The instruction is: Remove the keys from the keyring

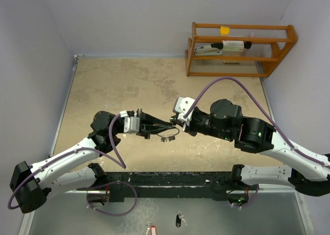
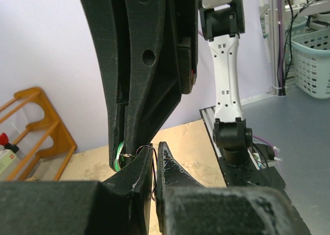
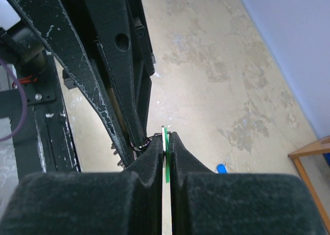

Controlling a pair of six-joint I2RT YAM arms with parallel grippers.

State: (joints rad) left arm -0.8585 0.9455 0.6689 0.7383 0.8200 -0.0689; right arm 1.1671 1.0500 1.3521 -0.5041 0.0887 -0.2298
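Both arms stretch inward over the table [image 1: 113, 85], forearms low, fingertips meeting nr its centre. L gripper [image 1: 165, 127] is clamped on the keyring [image 1: 167, 137], with thin wire loops pinched betw. its pads and the rest dangling just below. R gripper [image 1: 178, 122], facing it from the opp. side, is squeezed tight on the green key [image 3: 165, 152], plastic head edge-on betw. the fingers. Ring and key hang above the tabletop.

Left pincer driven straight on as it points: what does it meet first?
The right pincer, shut on the green-headed key, directly ahead and apparently touching the tips of the left pincer.
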